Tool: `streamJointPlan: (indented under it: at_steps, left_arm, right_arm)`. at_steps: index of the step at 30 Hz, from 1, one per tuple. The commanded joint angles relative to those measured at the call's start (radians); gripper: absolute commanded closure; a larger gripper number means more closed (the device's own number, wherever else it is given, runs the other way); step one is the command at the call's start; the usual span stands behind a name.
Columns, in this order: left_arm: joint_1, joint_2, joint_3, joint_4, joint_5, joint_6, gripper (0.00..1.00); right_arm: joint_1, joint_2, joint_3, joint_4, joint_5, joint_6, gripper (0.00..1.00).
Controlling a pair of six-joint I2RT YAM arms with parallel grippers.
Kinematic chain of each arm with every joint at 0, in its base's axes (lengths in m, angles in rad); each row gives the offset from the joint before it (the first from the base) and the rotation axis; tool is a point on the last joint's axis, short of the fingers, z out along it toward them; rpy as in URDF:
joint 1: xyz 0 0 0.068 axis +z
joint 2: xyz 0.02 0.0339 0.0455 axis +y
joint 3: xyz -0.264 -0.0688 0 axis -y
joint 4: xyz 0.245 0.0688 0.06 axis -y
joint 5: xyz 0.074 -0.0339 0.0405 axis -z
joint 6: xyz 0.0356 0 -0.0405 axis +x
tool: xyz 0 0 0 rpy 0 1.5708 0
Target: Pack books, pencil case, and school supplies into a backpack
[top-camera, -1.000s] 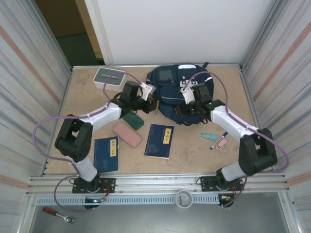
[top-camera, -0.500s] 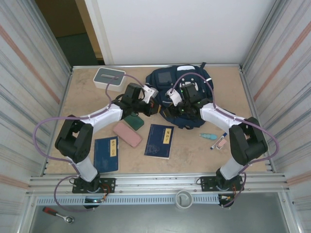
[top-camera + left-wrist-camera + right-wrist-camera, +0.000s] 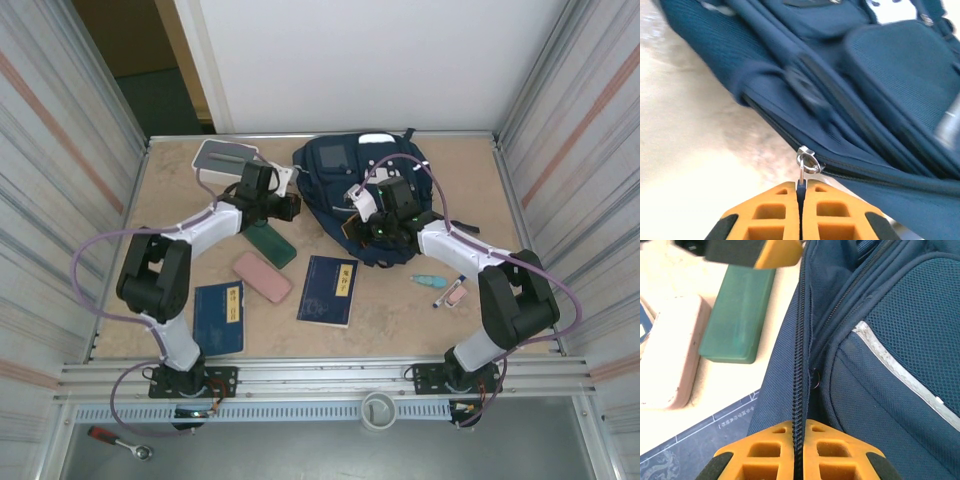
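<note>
Your left fingers (image 3: pixel 772 212) pinch the zipper pull (image 3: pixel 805 162) tight, and your right fingers (image 3: pixel 765 455) clamp the zipper seam (image 3: pixel 800 365) — likely anchoring the fabric so the pull can slide. The backpack (image 3: pixel 335 172) lies far-centre on the tabletop (image 3: pixel 170 190).

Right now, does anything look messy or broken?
Nothing is spilled or broken. The navy-blue fabric backpack lies scrunched, pinched from two sides: the left gripper grips its metal zipper pull, the right gripper its zipper seam.
</note>
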Motion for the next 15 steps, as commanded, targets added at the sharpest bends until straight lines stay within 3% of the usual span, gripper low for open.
streamJointPlan:
  at_steps: [1, 3, 6, 9, 11, 13, 15]
  left_arm:
    - [0.066, 0.058, 0.09, 0.007, -0.174, -0.034, 0.96]
    - [0.066, 0.063, 0.107, 0.008, -0.157, -0.04, 0.84]
    - [0.066, 0.017, 0.063, 0.045, -0.123, -0.065, 0.57]
    - [0.067, -0.064, -0.014, 0.047, -0.113, -0.086, 0.48]
    - [0.066, -0.128, -0.082, 0.063, -0.092, -0.095, 0.43]
    - [0.052, -0.184, -0.148, 0.102, -0.055, -0.099, 0.36]
    - [0.012, -0.208, -0.167, 0.103, -0.051, -0.061, 0.29]
  right_arm:
    - [-0.03, 0.002, 0.012, 0.005, 0.027, 0.056, 1.0]
    - [-0.018, 0.038, 0.057, -0.015, 0.085, 0.095, 0.97]
    - [0.0, 0.094, 0.146, -0.098, 0.151, 0.16, 0.68]
    - [-0.011, 0.057, 0.137, -0.125, 0.146, 0.225, 0.51]
    - [-0.074, -0.004, 0.092, -0.123, 0.131, 0.313, 0.45]
    - [-0.199, -0.046, 0.047, -0.137, 0.099, 0.446, 0.39]
    - [-0.31, -0.045, 0.034, -0.179, 0.098, 0.527, 0.27]
